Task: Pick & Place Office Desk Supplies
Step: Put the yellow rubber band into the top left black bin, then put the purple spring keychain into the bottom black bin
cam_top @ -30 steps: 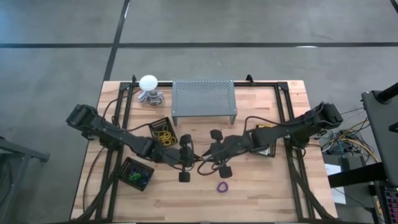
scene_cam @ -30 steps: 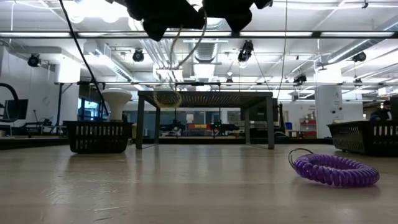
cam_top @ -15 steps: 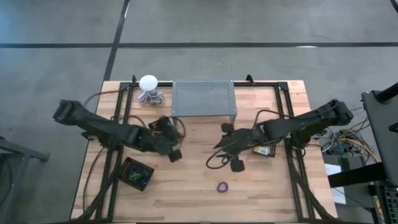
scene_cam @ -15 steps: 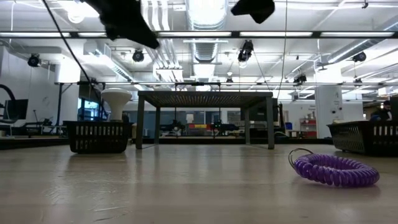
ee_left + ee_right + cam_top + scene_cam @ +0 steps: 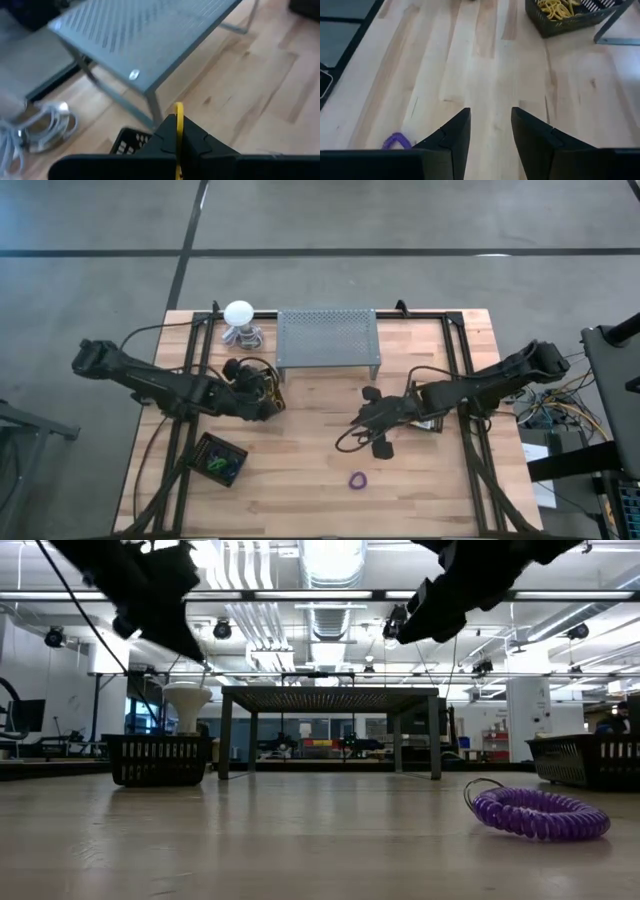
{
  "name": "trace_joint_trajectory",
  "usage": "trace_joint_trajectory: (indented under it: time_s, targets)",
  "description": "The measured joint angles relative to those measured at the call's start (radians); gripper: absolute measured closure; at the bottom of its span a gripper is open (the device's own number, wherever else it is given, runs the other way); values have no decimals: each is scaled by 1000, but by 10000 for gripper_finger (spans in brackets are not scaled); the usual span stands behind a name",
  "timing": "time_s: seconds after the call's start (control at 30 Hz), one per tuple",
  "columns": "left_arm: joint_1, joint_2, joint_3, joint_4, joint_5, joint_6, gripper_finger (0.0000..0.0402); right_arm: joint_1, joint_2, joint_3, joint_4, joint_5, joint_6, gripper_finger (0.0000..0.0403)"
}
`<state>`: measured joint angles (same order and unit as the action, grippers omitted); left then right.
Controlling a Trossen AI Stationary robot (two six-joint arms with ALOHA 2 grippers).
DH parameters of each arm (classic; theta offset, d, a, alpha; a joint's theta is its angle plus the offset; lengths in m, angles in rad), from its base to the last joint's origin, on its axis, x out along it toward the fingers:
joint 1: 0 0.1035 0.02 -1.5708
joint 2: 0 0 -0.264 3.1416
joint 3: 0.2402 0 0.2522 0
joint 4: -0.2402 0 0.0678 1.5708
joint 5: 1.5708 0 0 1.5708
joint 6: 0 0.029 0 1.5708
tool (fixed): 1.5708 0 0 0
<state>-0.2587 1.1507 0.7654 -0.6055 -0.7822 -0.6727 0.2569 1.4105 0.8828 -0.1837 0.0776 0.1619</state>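
Note:
My left gripper hovers over the black basket of yellowish rubber bands, shut on one yellow rubber band. My right gripper is open above the bare table middle, its fingers empty. The purple coil loop lies flat on the table toward the near edge, also seen as the purple loop in the low view. Green and blue loops sit in a second black basket at near left. No crayon boxes show; my right arm covers a third basket. My left gripper pinches the yellow rubber band between its two shut fingers. A short strip of the band stands out past the fingertips. The rest of the band is hidden behind the fingers. It is lifted clear above the basket.
The grey perforated stand stands at the far middle, just beyond the rubber-band basket. The white ball-topped object with coiled cable is at far left. Black frame rails run along both table sides. Bare wood lies between the two grippers.
The two grippers stood close together over the table middle with a band hanging between them. My left gripper has since drawn back toward the far left, over the rubber-band basket. My right gripper has moved right and come down lower, staying open.

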Motion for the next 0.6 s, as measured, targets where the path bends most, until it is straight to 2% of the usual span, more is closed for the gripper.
trace_joint_trajectory:
  time_s: [0.23,0.4,0.6]
  targets:
    - [5,0,-80,32,10,-110,380,0,-2,-41,20,0,48,264]
    - [6,0,-68,38,62,-64,349,0,5,-54,30,0,49,268]
    - [10,0,-40,31,60,0,294,0,5,-68,64,0,81,264]
